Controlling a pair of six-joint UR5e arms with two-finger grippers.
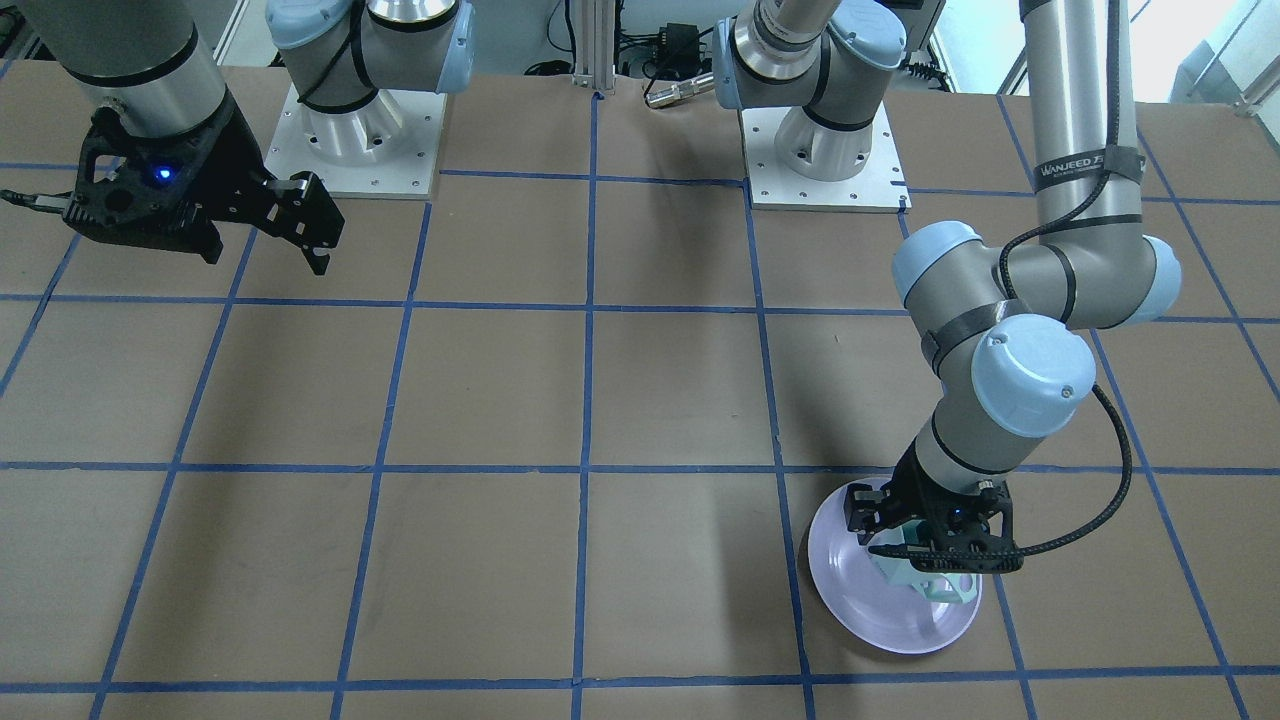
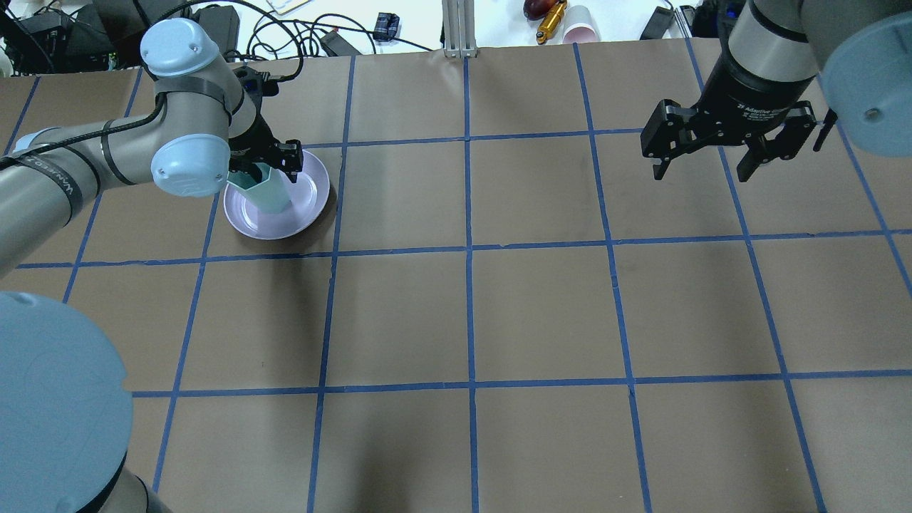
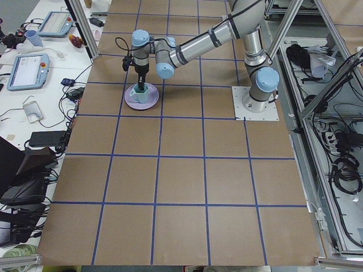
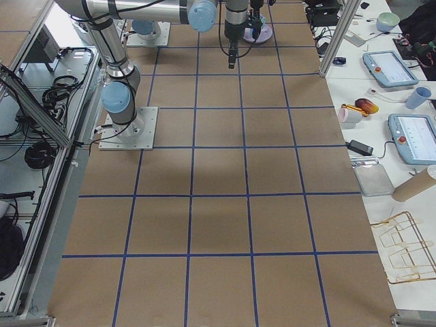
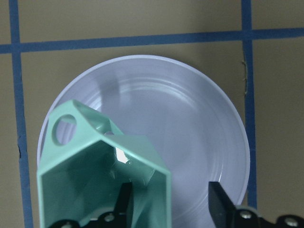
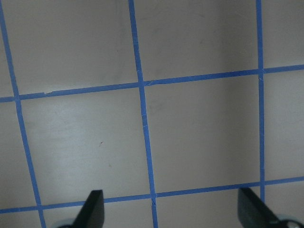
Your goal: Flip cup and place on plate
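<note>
The small pale mint-green faceted cup stands upright, with its open mouth up, on the round glossy pale lavender plate. In the overhead view it is on the left half of the plate and not at the centre. The plate lies flat on the brown paper-covered bench, which is marked with a grid of blue tape, and it is in the far left part of this bench. The left gripper is directly above the cup and points down. Its jaws are spread: in the left wrist view one finger reaches inside the mouth of the cup, and the other finger is outside over the plate, apart from the cup's wall. So the wall stands between the two fingers but is not pinched. The same view shows the angular handle with its round hole on the side of the cup away from the fingers. The right gripper hangs above the bench on the opposite side, well apart from the plate. Its jaws are spread wide and hold nothing, and only bare paper and tape lines are under it.
</note>
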